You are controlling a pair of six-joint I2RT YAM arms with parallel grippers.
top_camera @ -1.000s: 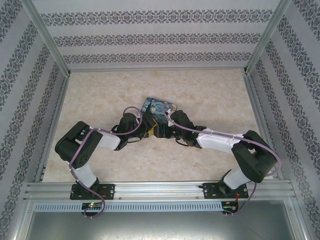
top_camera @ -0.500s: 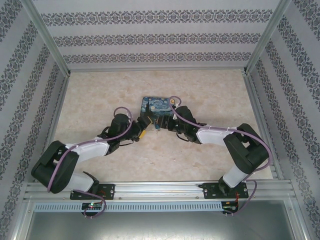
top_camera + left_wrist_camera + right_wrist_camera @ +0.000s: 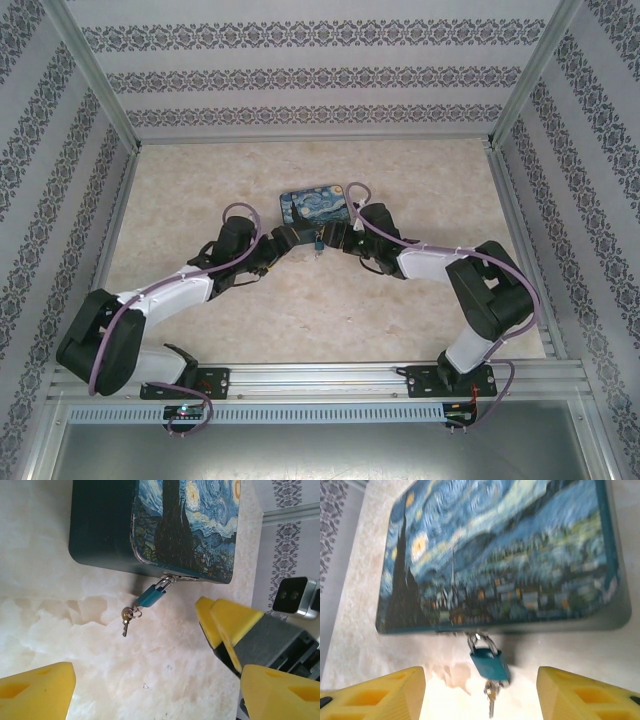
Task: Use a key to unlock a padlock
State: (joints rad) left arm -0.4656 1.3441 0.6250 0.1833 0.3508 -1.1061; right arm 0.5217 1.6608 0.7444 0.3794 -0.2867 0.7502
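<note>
The small blue-teal padlock [image 3: 148, 596] hangs by its metal shackle from the hasp of the Starry Night box [image 3: 185, 525] and lies on the table. The thin key [image 3: 126, 626] lies at the padlock's lower end on a small ring. My left gripper [image 3: 155, 695] is open and stands back from the lock, nothing between its yellow fingers [image 3: 35, 692]. My right gripper [image 3: 480, 687] is open too, with the padlock [image 3: 490, 662] and key [image 3: 491, 702] lying between its fingers [image 3: 375, 695] without touching them. From above, the two grippers [image 3: 297, 240] [image 3: 333, 240] flank the padlock [image 3: 318, 245].
The painted box [image 3: 315, 207] lies flat on the marble-look table [image 3: 400, 180], just beyond both grippers. The right gripper's yellow fingers [image 3: 225, 622] show close on the right in the left wrist view. Patterned walls and metal rails enclose the table.
My left gripper has opened wide and its arm has drawn back to the left and up. The box has slid a little farther away and turned squarer. The right gripper has followed it.
</note>
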